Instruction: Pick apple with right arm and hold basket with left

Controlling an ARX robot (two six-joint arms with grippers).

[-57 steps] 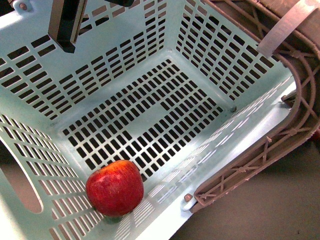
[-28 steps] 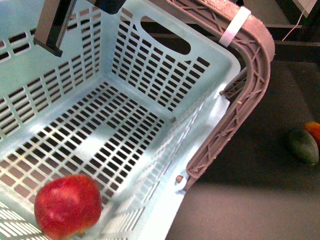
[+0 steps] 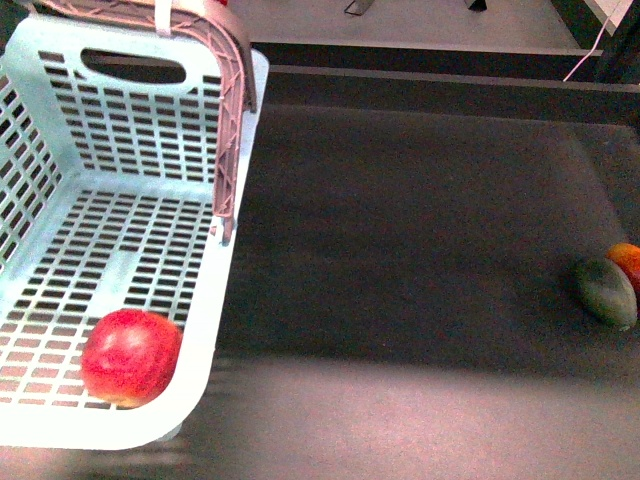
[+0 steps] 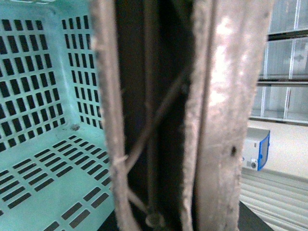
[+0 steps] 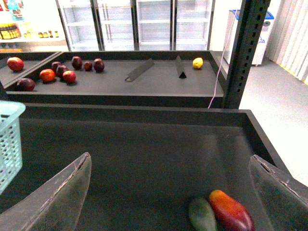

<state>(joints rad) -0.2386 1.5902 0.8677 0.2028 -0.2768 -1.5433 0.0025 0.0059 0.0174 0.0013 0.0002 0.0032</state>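
Apple [image 3: 131, 357] in basket [image 3: 226, 300] — near corner; right pincer [image 5: 169, 159] spread wide

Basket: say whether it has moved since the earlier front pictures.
Yes. The basket has swung left, away from the green fruit, which has stayed put; the apple rides inside.

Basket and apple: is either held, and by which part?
Apple lies in the basket. Right claw open, empty. Left claw unseen; the handle fills its camera, grip unconfirmed.

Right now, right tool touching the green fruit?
Apart. Right wrist view: right tool open, its fingers well clear of the green fruit, dark surface showing between.
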